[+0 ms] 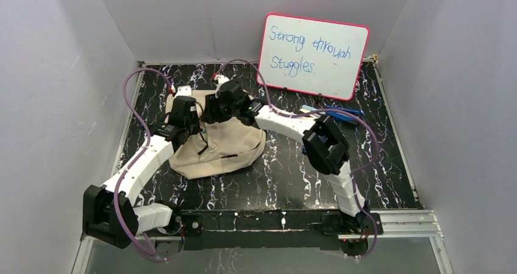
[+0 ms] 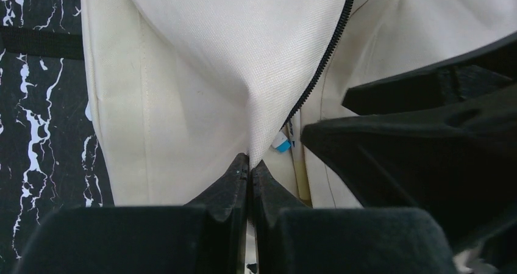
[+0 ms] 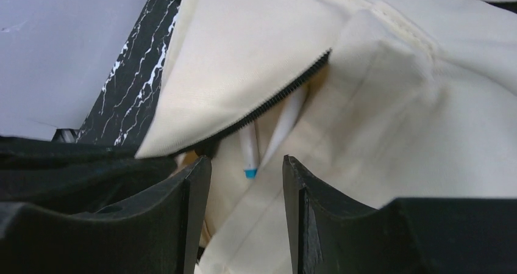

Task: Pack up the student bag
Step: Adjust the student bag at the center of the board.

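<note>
The student bag [image 1: 227, 147], a cream canvas backpack, lies on the dark marbled table, left of centre. My left gripper [image 2: 250, 165] is shut on a fold of its fabric beside the open zipper [image 2: 323, 54] and pulls that fold up taut. My right gripper [image 3: 247, 164] hangs over the same opening with its jaws apart and nothing between them. Just past its fingertips, two white pens [image 3: 249, 155], one with a blue tip, lie inside the bag under the zipper edge [image 3: 268, 106]. From above, both grippers [image 1: 183, 112] [image 1: 218, 106] meet at the bag's far end.
A pink-framed whiteboard [image 1: 314, 54] with handwriting stands at the back right. A blue item [image 1: 342, 113] lies on the table in front of it, behind the right arm. Grey walls close in the table on three sides. A black strap [image 2: 36, 42] lies beside the bag.
</note>
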